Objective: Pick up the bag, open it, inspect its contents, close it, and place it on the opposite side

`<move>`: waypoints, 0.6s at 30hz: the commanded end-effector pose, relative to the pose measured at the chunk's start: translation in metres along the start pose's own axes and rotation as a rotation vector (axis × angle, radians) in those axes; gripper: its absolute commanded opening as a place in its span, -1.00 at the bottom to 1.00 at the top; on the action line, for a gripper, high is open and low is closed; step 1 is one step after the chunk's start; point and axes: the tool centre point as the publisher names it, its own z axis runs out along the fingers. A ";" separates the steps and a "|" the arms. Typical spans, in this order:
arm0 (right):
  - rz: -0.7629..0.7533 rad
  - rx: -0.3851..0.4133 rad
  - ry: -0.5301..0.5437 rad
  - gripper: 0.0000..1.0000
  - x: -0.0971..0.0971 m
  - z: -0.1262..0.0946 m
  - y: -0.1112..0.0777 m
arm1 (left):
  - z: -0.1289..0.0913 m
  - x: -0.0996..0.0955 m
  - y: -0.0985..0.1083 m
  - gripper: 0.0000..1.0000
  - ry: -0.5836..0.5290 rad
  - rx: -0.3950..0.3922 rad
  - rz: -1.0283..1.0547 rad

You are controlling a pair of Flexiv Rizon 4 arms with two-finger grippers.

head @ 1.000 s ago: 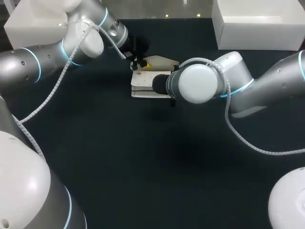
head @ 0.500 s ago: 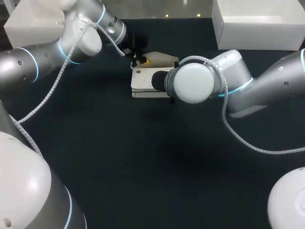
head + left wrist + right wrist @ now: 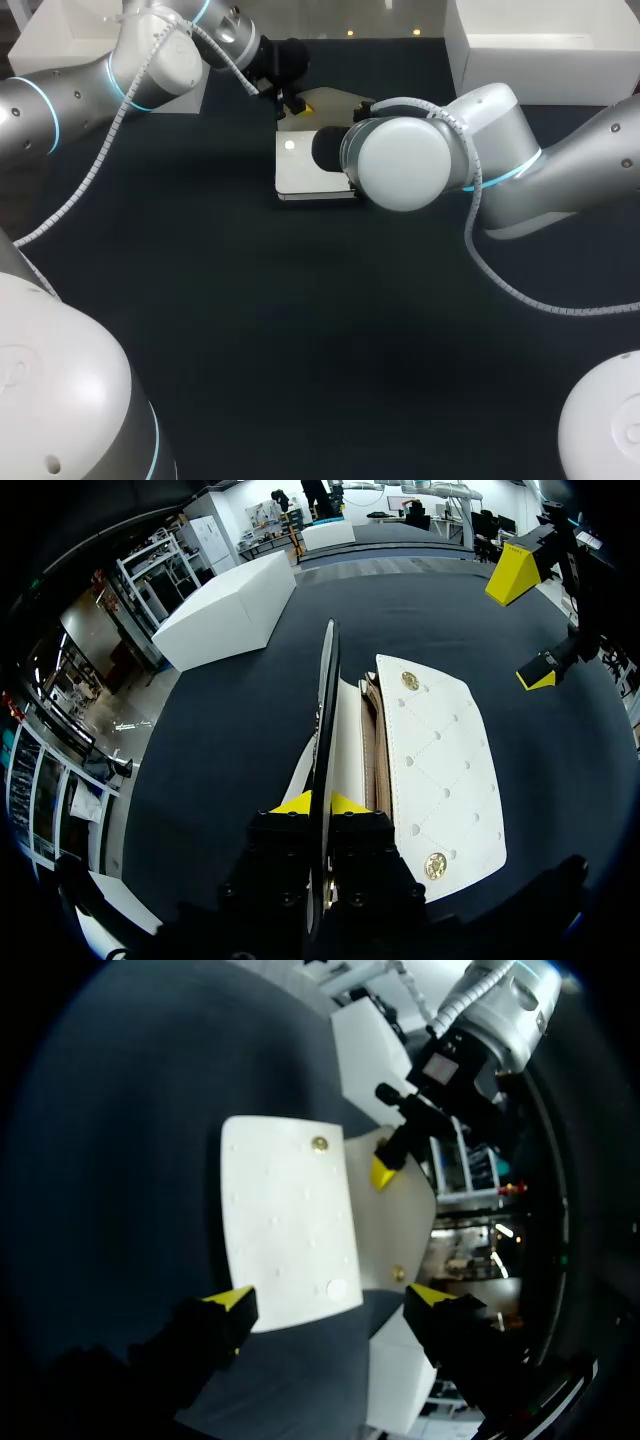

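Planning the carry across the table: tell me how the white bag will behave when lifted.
The bag probably keeps its shape: its quilted top lies flat and crisp-edged. Its flap, pinched on edge in the left tool, stands straight, so it likely hinges rather than droops. The smooth-looking surface may slip.

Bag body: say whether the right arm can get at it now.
Probably yes: the right gripper hangs open above the bag body with nothing between them, while the left gripper holds the flap up off to one side.

The bag (image 3: 305,170) lies on the table (image 3: 300,330), left end effector (image 3: 320,802) behind it, right end effector (image 3: 330,1298) above.
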 end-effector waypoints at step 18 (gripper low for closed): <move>-0.047 0.028 0.024 -1.00 -0.039 0.010 0.013 | -0.063 0.030 -0.021 -1.00 0.055 0.003 -0.016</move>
